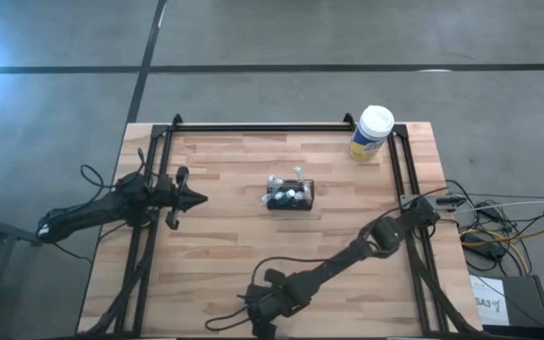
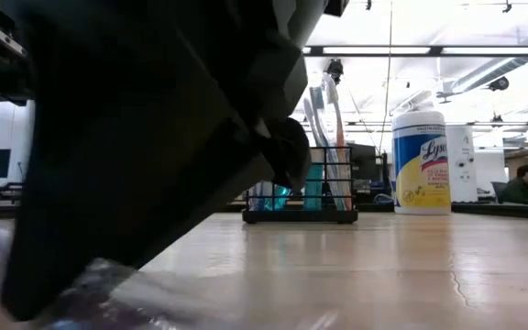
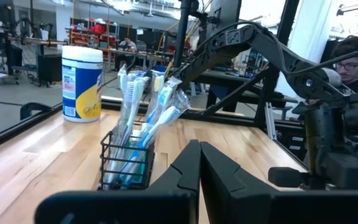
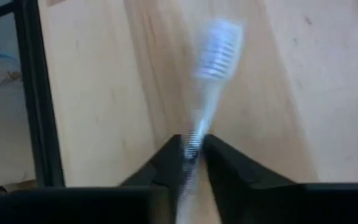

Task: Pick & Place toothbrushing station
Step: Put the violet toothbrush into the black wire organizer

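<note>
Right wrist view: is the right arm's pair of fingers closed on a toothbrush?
Yes, the right gripper has its fingers pinched on the handle of a clear toothbrush, whose bristled head sticks out ahead over the wooden table.

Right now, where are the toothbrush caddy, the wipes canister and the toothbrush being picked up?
Caddy (image 1: 291, 197), high view, its mesh body.
Wipes canister (image 1: 373, 132), high view, its white lid.
Toothbrush (image 4: 218, 42), right wrist view, its bristle head.

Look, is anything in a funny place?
One toothbrush is away from the others: the right gripper has it pinched by the handle near the table's front edge. The rest stand bristles-up in the caddy mid-table. Nothing looks spilled or broken.
</note>
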You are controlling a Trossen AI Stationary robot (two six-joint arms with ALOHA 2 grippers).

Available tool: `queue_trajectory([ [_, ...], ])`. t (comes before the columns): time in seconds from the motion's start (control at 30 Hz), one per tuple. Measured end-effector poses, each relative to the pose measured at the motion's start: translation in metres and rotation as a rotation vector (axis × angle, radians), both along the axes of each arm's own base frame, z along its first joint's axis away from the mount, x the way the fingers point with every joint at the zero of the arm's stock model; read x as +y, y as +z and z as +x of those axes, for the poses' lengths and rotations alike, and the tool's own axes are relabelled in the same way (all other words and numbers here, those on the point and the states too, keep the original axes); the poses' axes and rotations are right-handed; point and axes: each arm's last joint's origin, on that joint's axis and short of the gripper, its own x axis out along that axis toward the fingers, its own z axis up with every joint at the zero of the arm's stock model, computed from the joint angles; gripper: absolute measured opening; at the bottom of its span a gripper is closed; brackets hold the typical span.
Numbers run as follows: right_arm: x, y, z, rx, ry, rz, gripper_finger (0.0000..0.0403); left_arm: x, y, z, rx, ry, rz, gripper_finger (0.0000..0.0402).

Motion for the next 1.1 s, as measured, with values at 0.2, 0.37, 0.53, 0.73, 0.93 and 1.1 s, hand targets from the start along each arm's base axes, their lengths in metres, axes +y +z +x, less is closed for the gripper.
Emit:
queue_trajectory([
  [0.2,-0.015,0.001,0.008,-0.009,0.048,-0.032,0.0017,0.001,0.000,0.000,-0.001,0.030,0.013,0.0008],
  [0.37,-0.035,0.017,0.013,-0.049,0.087,-0.166,0.0008,0.001,0.000,0.000,-0.001,0.031,0.013,0.0008],
  [0.53,-0.046,0.068,0.011,-0.151,0.177,-0.268,0.0006,0.001,0.000,0.000,-0.004,0.031,0.015,0.0008],
  [0.73,-0.062,0.136,-0.002,-0.295,0.233,-0.401,0.0007,0.001,0.000,0.000,-0.011,0.047,0.019,0.0008],
  [0.93,-0.058,0.219,-0.041,-0.508,0.311,-0.527,0.0008,0.001,0.000,0.000,-0.012,0.048,0.015,0.0007],
  [1.1,-0.055,0.278,-0.088,-0.751,0.407,-0.583,0.0008,0.001,0.000,0.000,-0.012,0.047,0.013,0.0007],
])
